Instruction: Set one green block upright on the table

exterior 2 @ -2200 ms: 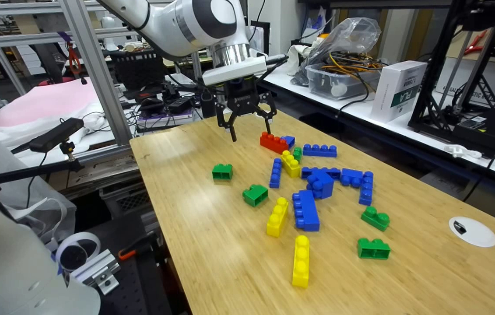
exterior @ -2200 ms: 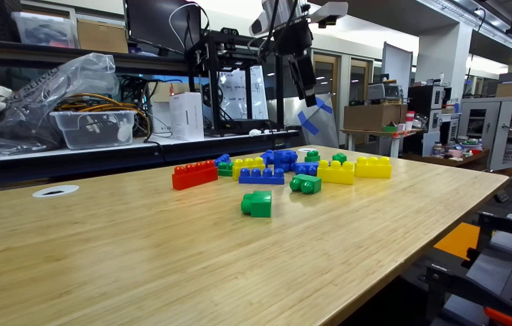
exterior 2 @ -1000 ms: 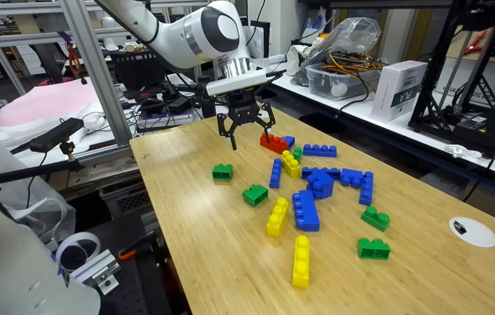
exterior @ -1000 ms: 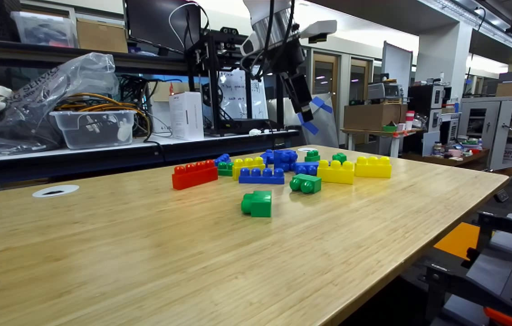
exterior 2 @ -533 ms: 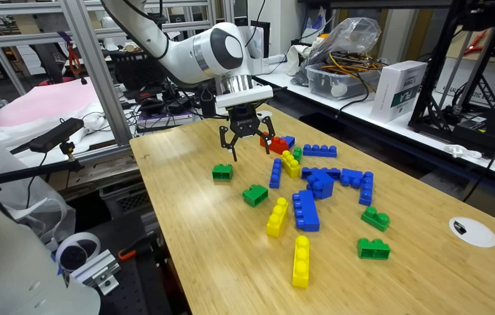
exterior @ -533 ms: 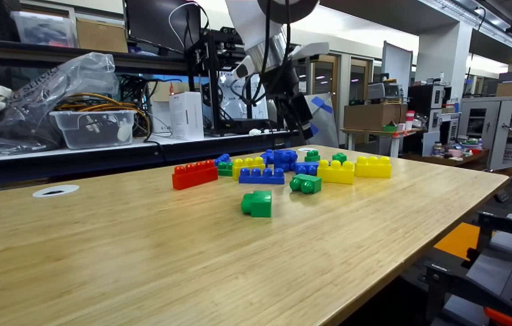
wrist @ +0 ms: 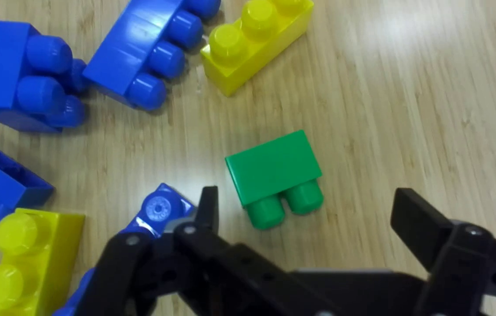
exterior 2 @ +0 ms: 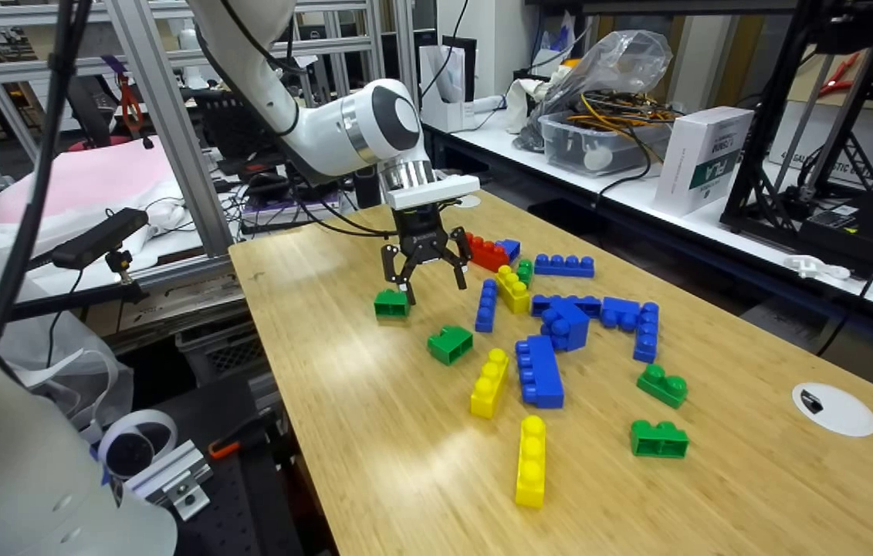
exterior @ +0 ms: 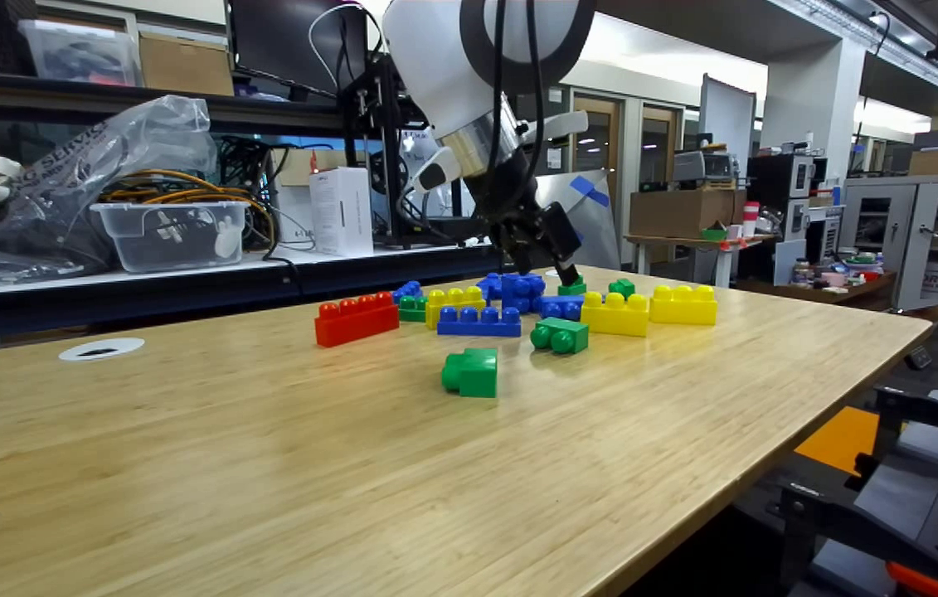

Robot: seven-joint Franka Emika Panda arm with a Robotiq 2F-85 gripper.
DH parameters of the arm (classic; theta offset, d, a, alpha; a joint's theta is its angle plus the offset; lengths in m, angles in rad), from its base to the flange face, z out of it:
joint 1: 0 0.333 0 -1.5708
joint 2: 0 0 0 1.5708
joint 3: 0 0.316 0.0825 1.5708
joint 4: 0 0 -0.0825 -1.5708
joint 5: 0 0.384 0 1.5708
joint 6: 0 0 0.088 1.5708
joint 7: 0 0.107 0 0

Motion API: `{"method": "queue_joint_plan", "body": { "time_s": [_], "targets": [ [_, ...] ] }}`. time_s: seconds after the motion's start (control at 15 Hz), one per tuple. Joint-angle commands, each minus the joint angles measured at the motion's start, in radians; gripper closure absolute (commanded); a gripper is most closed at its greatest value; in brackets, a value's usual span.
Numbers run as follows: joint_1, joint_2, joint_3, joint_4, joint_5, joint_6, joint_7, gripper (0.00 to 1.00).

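Several green bricks are on the table (exterior 2: pixel 374 432). A two-stud green block (wrist: pixel 274 166) lies on its side near the middle of the wrist view, its studs towards my gripper (wrist: pixel 309 210). It also shows in both exterior views (exterior: pixel 560 337) (exterior 2: pixel 450 345). The gripper is open and empty, its fingers wide apart. In an exterior view the gripper (exterior 2: pixel 436 292) hangs low over the table, behind the block and not touching it. One finger looks close to another green brick (exterior 2: pixel 391 304), also on its side. But that finger is well above the table and does not touch it.
Blue bricks (exterior 2: pixel 539 372) and a blue narrow brick (exterior 2: pixel 486 306) lie to one side. Yellow bricks (exterior 2: pixel 489 384) (exterior 2: pixel 531 462) and a red brick (exterior 2: pixel 486 252) stand nearby. More green bricks (exterior 2: pixel 661 386) (exterior 2: pixel 659 439) lie further off.
My gripper has come down towards the table and the green bricks, staying open. In an exterior view it has also come nearer the bricks. The bricks have not moved.
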Motion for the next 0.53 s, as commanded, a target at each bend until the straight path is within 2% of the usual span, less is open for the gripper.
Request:
{"method": "queue_joint_plan", "body": {
  "time_s": [0.0, 0.47],
  "targets": [
    [-0.002, 0.028, 0.007, 0.002, -0.06, 0.017, -0.078, 0.0],
    [-0.007, 0.055, 0.011, -0.024, -0.12, 0.038, -0.148, 0.0]
  ]
}}
